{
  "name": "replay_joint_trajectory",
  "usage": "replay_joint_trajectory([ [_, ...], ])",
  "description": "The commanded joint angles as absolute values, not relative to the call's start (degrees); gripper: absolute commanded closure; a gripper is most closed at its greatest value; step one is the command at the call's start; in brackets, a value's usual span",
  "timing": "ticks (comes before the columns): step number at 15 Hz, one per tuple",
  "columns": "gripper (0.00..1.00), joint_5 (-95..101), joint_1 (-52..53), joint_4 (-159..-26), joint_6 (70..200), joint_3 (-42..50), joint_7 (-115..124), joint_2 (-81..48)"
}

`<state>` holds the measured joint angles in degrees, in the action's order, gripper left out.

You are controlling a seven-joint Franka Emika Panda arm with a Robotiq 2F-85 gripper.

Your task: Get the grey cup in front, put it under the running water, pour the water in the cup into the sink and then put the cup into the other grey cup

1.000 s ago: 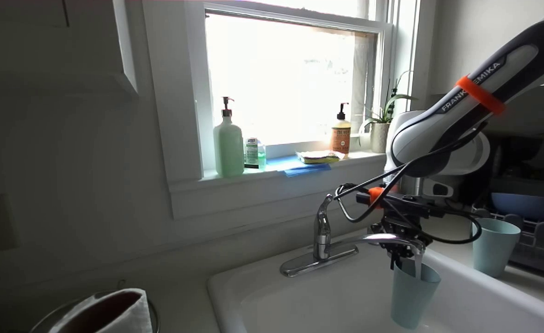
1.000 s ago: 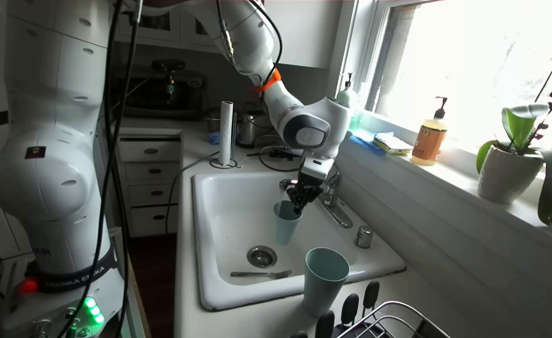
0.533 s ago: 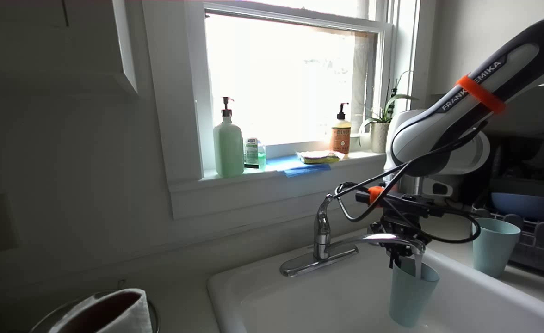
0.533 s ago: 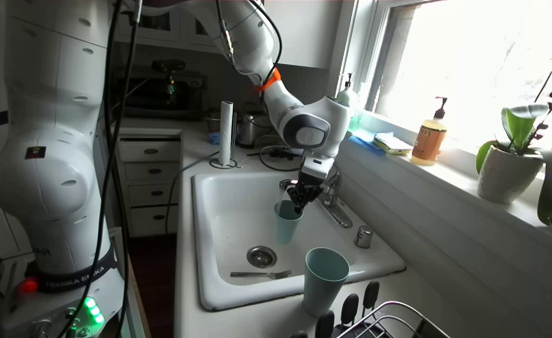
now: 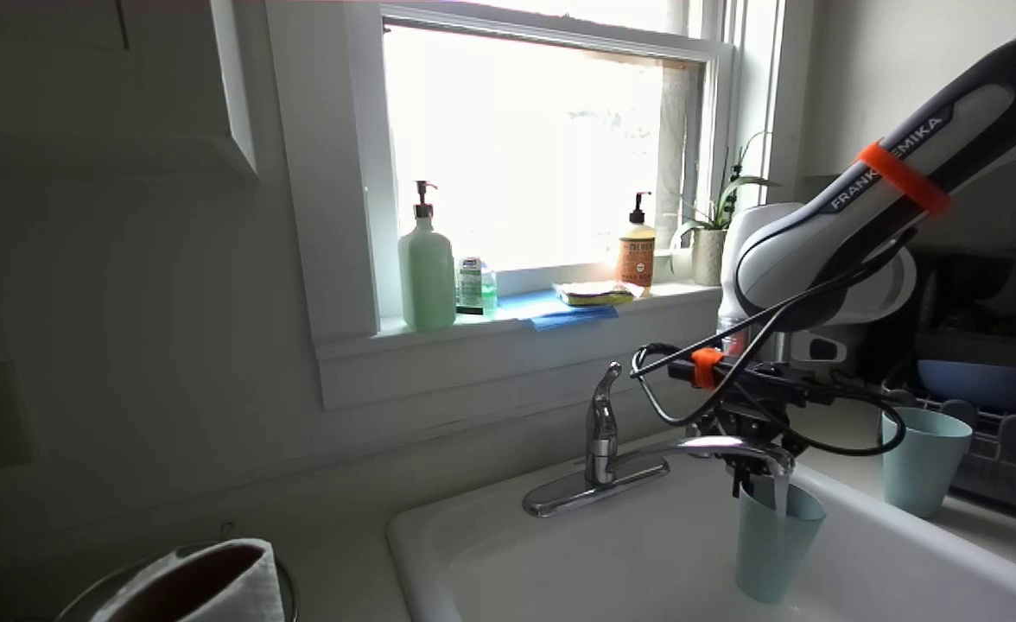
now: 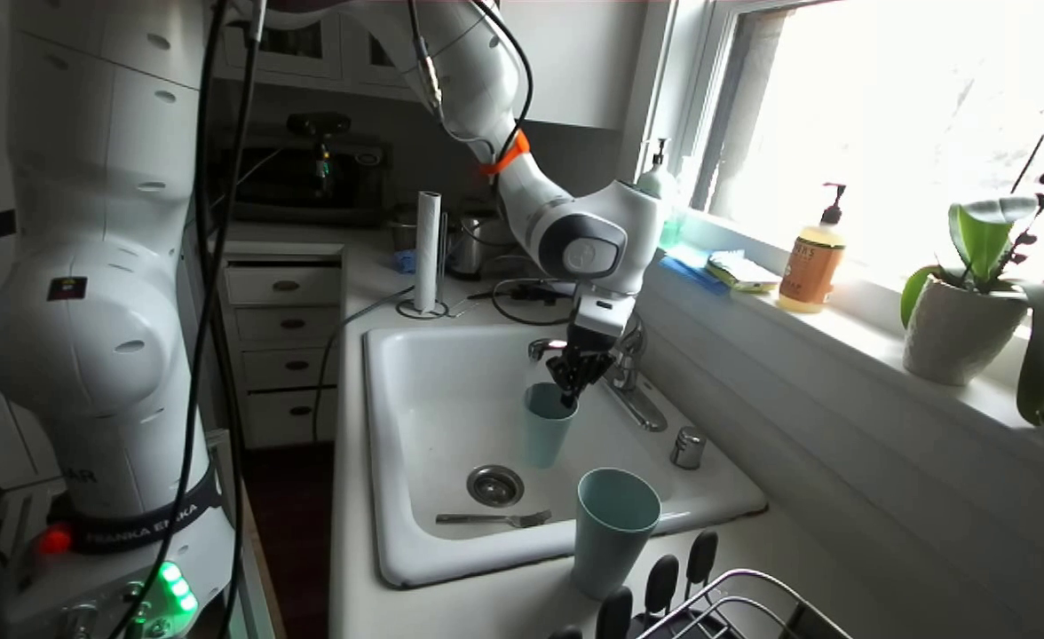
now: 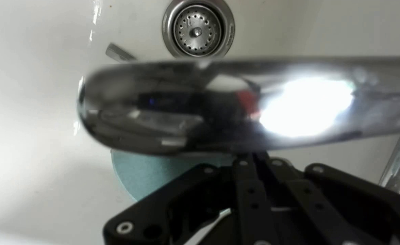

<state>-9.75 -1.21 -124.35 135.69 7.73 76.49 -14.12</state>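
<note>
Across the white sink (image 5: 629, 553), left to right in an exterior view, a chrome faucet (image 5: 601, 441) extends its spout (image 5: 720, 444). Near the spout's tip, the black end effector (image 5: 745, 484) is clenched on the rim of a pale blue-green cup (image 5: 774, 557), mouth up and leaning slightly; running water (image 5: 781, 499) appears to fall into it, the level inside hidden. Filling well should mean holding the stream within the mouth and a firm grip as weight builds. The spout, which covers part of the cup in the wrist view, is the likely snag: better to draw the cup clear before tipping it over the sink. Farther right, the other cup (image 5: 923, 466) stands upright on the surface (image 6: 460, 612), beside a dish rack (image 5: 1013, 484), where a blue bowl (image 5: 983, 385) appears to sit.
</note>
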Motion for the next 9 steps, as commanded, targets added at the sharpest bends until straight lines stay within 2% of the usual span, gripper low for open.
replay_joint_trajectory([
  [1, 0.99, -3.09, -0.94, -125.56, 135.86, 9.18, 77.04, -10.95],
  [5, 0.99, 5.81, -0.47, -127.33, 139.11, 9.87, 77.21, -7.65],
  [9, 0.99, 16.23, -0.33, -131.79, 147.88, 9.71, 78.52, -2.47],
])
